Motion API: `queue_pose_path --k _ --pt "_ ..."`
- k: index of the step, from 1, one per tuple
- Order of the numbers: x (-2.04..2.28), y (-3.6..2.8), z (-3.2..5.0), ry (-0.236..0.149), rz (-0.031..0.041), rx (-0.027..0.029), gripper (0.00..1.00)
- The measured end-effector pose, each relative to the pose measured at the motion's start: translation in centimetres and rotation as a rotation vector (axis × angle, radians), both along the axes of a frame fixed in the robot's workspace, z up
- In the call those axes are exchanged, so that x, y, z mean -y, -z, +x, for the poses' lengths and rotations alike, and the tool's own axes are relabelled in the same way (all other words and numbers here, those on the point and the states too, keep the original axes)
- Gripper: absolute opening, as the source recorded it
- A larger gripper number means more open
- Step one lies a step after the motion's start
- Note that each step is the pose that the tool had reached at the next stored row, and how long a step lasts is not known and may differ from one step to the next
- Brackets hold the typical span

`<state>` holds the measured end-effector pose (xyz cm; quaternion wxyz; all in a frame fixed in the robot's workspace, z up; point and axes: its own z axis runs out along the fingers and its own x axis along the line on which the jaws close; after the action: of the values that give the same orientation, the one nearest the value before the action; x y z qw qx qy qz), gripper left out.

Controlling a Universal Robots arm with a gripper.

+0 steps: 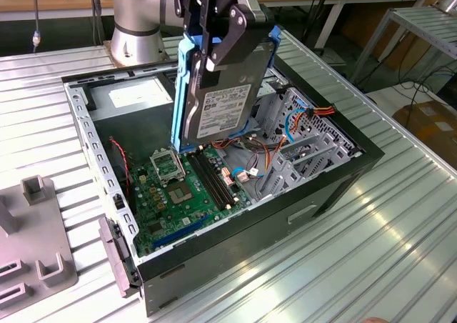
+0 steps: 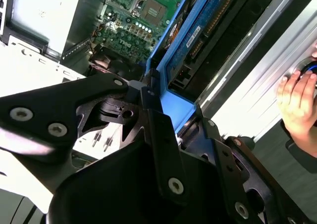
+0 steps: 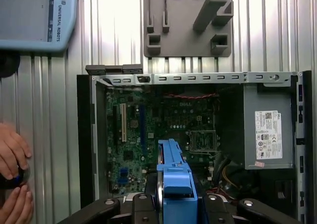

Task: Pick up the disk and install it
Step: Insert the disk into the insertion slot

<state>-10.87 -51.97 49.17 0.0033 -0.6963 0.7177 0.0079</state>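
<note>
1. The tool (image 1: 214,51) is pressed onto the disk (image 1: 218,108) and pinches it at its upper end, with one black finger on each side of the blue carrier frame. In both wrist views the black linkages of the tool (image 2: 173,110) (image 3: 176,199) close around this blue frame.
2. The disk (image 2: 208,30) (image 3: 173,174) hangs in the air, tilted but nearly upright. Its white label faces the exterior view.
3. Its lower edge is over the open computer case (image 1: 314,194), above the green motherboard (image 1: 182,187); it rests on nothing there.
4. Inside the case, a grey box (image 3: 267,130) with a white sticker sits at one end, and a metal cage (image 1: 300,137) with coloured wires at the exterior view's right.
5. The case lies on the ribbed metal counter (image 1: 357,266).
6. A grey fixture (image 1: 36,230) stands on the counter beside the case, at the exterior view's left.
7. A person's hand (image 2: 297,100) (image 3: 12,154) is near the outer wall of the case.
</note>
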Motion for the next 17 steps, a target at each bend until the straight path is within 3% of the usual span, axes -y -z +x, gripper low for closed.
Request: queue_pose_path --k 5,12,17 --pt "0.08 0.07 1.67 0.000 -0.0015 -0.0001 0.37" --pt "0.08 0.23 5.27 0.000 -0.0016 0.0000 0.37" --pt "0.09 0.29 6.82 0.000 -0.0017 0.0000 0.37"
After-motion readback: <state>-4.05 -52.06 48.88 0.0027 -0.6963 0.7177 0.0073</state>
